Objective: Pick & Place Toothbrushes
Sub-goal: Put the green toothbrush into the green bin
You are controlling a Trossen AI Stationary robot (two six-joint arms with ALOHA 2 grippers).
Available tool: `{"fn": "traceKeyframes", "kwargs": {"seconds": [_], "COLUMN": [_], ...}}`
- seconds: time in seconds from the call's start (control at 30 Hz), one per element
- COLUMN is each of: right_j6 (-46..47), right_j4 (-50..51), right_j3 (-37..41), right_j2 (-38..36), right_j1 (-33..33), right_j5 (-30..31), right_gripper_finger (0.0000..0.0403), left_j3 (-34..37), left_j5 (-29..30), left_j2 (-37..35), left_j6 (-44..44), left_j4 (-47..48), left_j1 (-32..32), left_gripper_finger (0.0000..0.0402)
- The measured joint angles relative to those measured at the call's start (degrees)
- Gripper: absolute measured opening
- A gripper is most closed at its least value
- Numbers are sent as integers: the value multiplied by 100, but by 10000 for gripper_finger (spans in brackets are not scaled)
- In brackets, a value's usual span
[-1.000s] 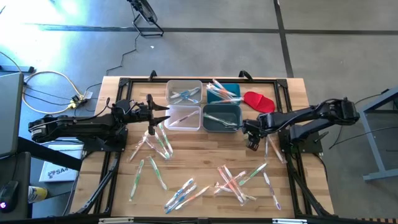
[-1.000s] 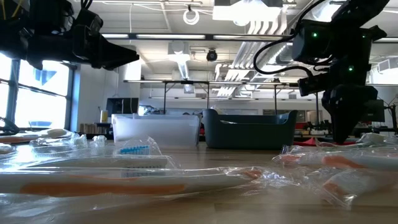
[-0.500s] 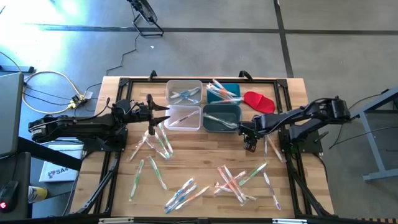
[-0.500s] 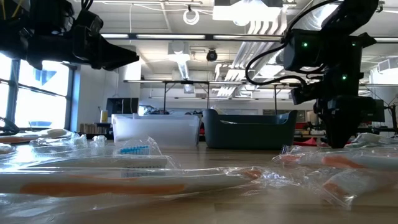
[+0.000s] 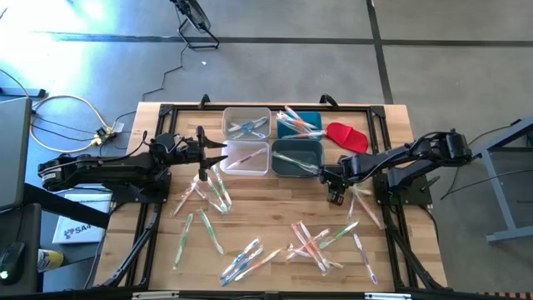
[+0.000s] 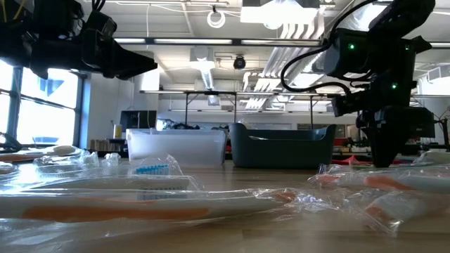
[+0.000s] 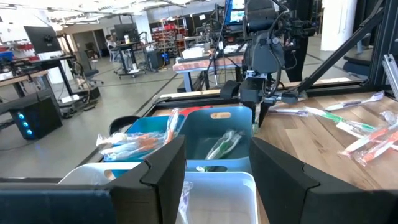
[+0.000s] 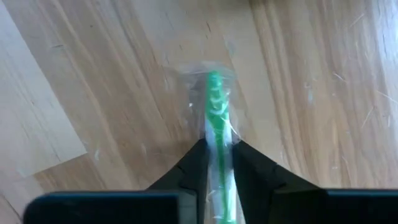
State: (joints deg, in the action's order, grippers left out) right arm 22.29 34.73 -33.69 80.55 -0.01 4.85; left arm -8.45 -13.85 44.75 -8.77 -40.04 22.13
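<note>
Right gripper (image 8: 218, 163), low-centre of its wrist frame, pinches a green wrapped toothbrush (image 8: 215, 118) whose long axis runs straight ahead between the fingers.

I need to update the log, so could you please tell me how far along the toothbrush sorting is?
Done: a few toothbrushes lie in the bins. In hand: the right hand is shut on a green toothbrush on the table. Left: many loose toothbrushes; the left hand hovers open by the bins.

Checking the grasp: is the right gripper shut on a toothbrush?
Yes. The right gripper is shut on the green wrapped toothbrush, fingers pinching it just above the table.
</note>
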Motion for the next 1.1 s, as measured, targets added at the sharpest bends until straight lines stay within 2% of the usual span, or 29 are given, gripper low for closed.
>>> {"fn": "traceKeyframes", "kwargs": {"seconds": [0.1,0.4,0.93,1.1], "right_j6": [9,-1,-534,-604], "right_j4": [8,70,54,75], "right_j3": [-2,-90,-1244,-1756], "right_j2": [0,16,11,7], "right_j1": [100,424,494,492], "right_j5": [83,505,1095,1102], "right_gripper_finger": [41,39,41,38], "left_j3": [0,0,0,0], "left_j5": [0,0,0,0], "left_j2": [0,0,0,0], "left_j6": [2,5,13,13], "left_j4": [25,34,38,40], "left_j1": [0,-1,-1,0], "left_gripper_finger": [171,171,171,171]}}
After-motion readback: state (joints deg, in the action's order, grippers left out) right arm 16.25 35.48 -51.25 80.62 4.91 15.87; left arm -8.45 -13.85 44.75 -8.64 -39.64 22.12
